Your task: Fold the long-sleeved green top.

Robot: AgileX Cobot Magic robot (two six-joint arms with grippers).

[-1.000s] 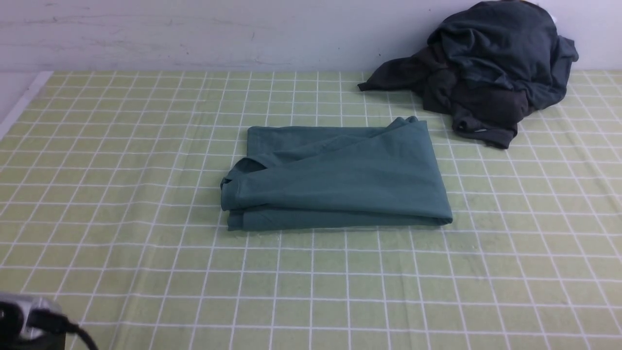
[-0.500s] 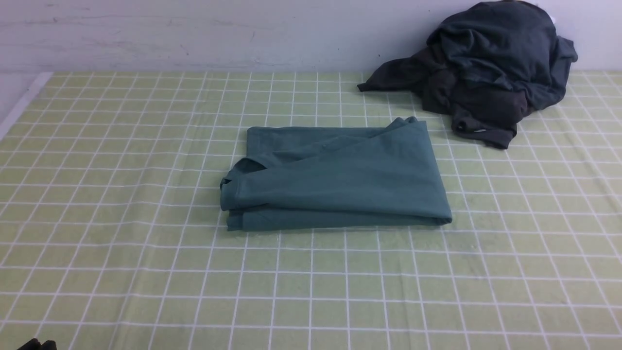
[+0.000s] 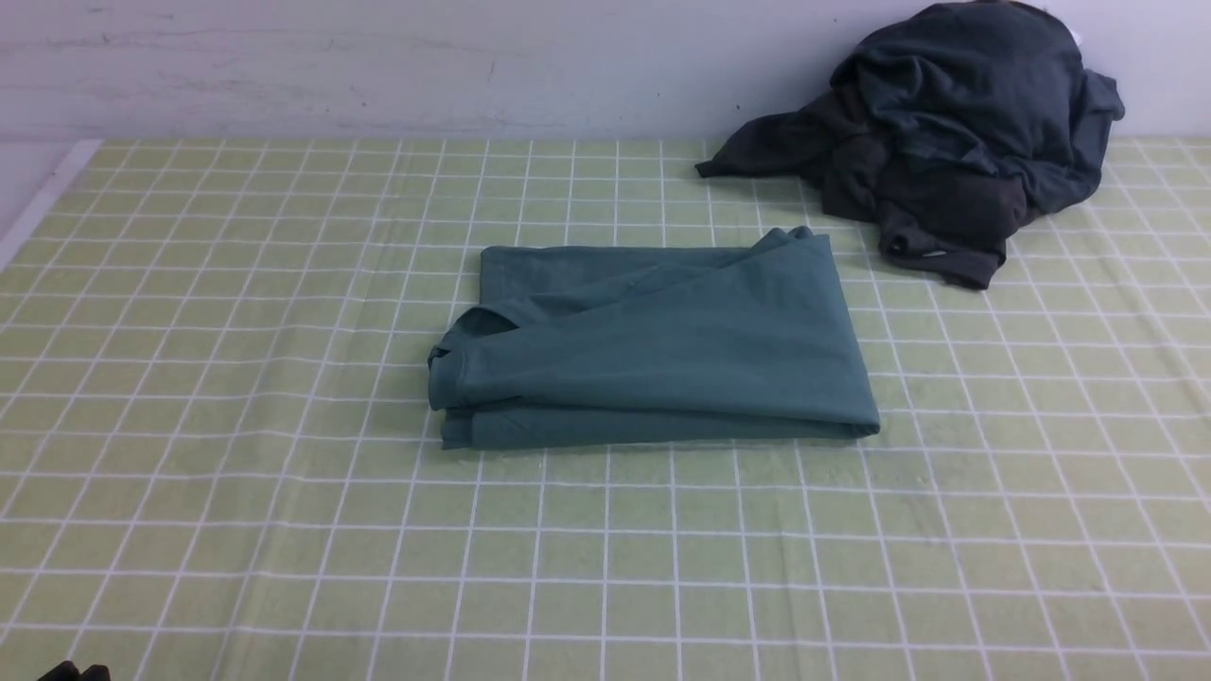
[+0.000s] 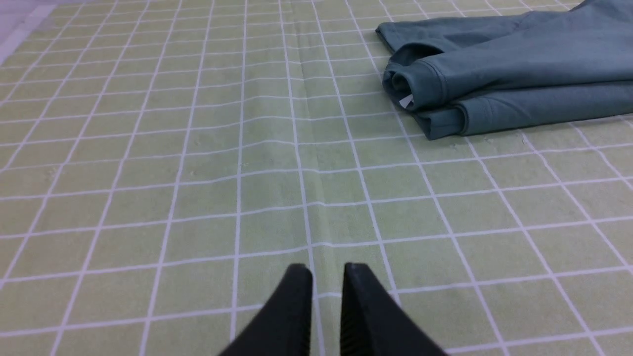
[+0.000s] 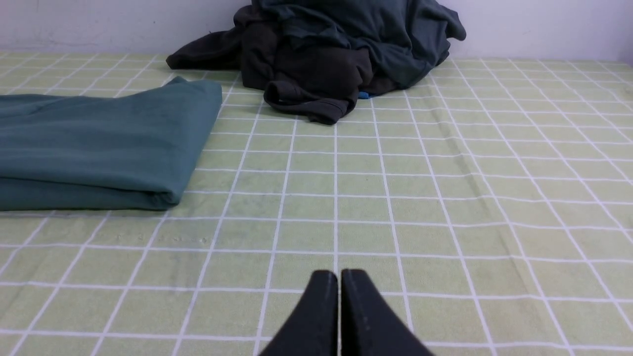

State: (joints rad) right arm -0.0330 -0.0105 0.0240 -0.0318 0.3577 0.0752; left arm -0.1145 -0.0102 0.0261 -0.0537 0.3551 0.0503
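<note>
The green long-sleeved top [image 3: 653,345] lies folded into a flat rectangle in the middle of the table, neckline end toward the left. In the left wrist view the top [image 4: 519,79] shows a bit of white label [image 4: 406,101] at its rolled collar. My left gripper [image 4: 326,269] hovers over bare cloth well short of the top, its jaws a narrow gap apart with nothing between them. Only a dark tip of the left gripper [image 3: 71,672] shows at the front view's bottom left corner. My right gripper [image 5: 339,274] is shut and empty, off the top's [image 5: 99,143] right end.
A heap of dark charcoal-grey garments [image 3: 946,142] lies at the back right against the wall, also seen as the dark heap [image 5: 336,54] in the right wrist view. A green checked tablecloth [image 3: 236,378] covers the table. The table's left edge [image 3: 43,203] runs along the far left.
The left arm has drawn back out of the front view's bottom left corner, leaving only a dark tip. The folded top has not moved.
</note>
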